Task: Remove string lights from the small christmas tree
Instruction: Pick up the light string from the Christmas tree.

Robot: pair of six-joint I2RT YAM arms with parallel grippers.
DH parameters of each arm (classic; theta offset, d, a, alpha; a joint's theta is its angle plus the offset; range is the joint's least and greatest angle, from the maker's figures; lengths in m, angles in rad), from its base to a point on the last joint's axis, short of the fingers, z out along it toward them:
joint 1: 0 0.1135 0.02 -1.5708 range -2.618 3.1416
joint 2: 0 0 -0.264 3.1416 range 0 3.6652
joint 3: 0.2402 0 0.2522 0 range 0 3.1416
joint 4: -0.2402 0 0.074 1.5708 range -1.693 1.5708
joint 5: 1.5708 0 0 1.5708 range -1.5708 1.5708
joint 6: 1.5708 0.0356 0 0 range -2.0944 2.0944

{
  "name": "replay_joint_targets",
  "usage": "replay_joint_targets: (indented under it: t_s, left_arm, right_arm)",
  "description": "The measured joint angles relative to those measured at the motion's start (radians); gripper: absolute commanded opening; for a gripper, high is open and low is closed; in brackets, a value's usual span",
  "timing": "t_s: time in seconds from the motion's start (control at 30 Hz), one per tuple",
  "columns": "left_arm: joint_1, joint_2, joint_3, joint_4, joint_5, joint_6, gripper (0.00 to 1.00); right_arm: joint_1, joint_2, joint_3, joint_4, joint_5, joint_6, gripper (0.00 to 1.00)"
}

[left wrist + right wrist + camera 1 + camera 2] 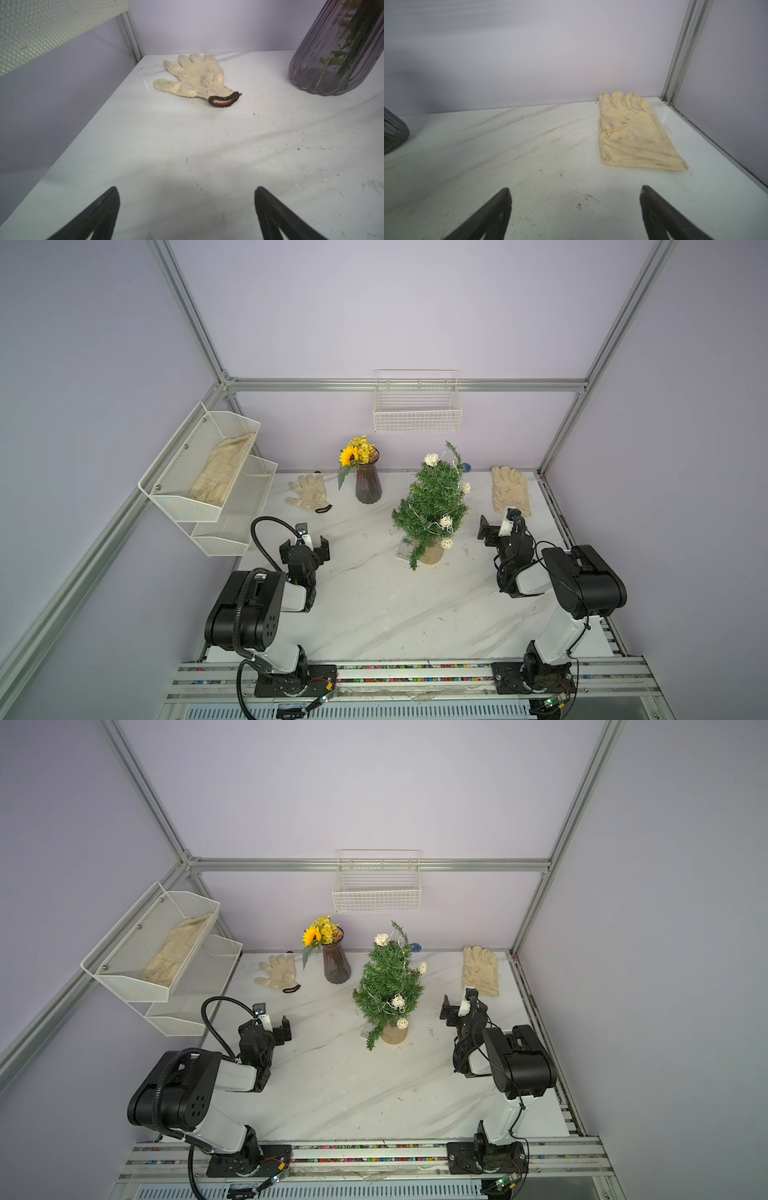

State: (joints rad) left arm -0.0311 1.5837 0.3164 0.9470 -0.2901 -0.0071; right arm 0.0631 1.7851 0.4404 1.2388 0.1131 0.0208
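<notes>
The small christmas tree (pixel 432 506) (pixel 390 986) stands upright on its round tan base, right of the table's middle, in both top views. The string lights (pixel 446 521) (pixel 399 1001) wind around it: thin wire with cream woven balls, and a blue ball behind the top. A small clear box (pixel 405 549) lies by the base. My left gripper (pixel 304 544) (pixel 187 188) hovers open and empty, well left of the tree. My right gripper (pixel 500 520) (pixel 575 188) is open and empty, just right of the tree. Neither wrist view shows the tree.
A dark vase of yellow flowers (pixel 368 485) (pixel 336 52) stands left of the tree. A knit glove (pixel 307 491) (pixel 195 76) lies at the back left and a cream glove (pixel 510 489) (pixel 633 135) at the back right. A two-tier mesh rack (pixel 208 477) hangs on the left wall and a wire basket (pixel 417 406) on the back wall.
</notes>
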Motion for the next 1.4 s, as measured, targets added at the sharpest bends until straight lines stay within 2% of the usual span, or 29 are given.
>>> replay_joint_targets:
  t_s: [0.33, 0.5, 0.6, 0.77, 0.83, 0.9, 0.97, 1.07, 1.2, 1.37, 1.4]
  left_arm:
    - [0.000, 0.000, 0.000, 0.000, 0.000, 0.000, 1.00]
    - [-0.006, -0.009, 0.000, -0.003, 0.006, 0.010, 1.00]
    - [-0.044, -0.108, 0.000, -0.075, -0.014, 0.039, 1.00]
    - [-0.171, -0.399, 0.018, -0.225, -0.058, 0.047, 1.00]
    - [-0.216, -0.476, 0.066, -0.342, -0.089, -0.013, 1.00]
    - [-0.239, -0.528, 0.141, -0.487, -0.094, -0.124, 1.00]
    - [-0.243, -0.558, 0.203, -0.604, -0.074, -0.237, 1.00]
    - [-0.258, -0.575, 0.216, -0.673, -0.027, -0.336, 1.00]
    - [-0.294, -0.532, 0.207, -0.711, 0.021, -0.374, 1.00]
    - [-0.299, -0.497, 0.202, -0.775, 0.040, -0.388, 1.00]
    - [-0.299, -0.497, 0.203, -0.789, 0.028, -0.401, 1.00]
  right_arm:
    - [0.000, 0.000, -0.009, 0.022, -0.001, -0.002, 0.97]
    - [0.013, -0.076, -0.115, 0.075, 0.038, -0.003, 0.97]
    - [0.018, -0.241, -0.090, -0.071, 0.076, 0.025, 0.97]
    - [0.019, -0.506, 0.109, -0.403, 0.146, 0.135, 0.97]
    - [0.021, -0.565, 0.204, -0.571, 0.229, 0.244, 0.97]
    - [0.022, -0.603, 0.288, -0.749, 0.323, 0.387, 0.97]
    - [0.020, -0.640, 0.336, -0.890, 0.344, 0.485, 0.97]
    - [0.014, -0.669, 0.357, -1.044, 0.256, 0.547, 0.97]
    - [0.013, -0.661, 0.403, -1.235, 0.105, 0.603, 0.97]
    - [0.014, -0.790, 0.388, -1.328, -0.092, 0.645, 0.65]
    - [0.014, -0.813, 0.392, -1.331, -0.123, 0.652, 0.63]
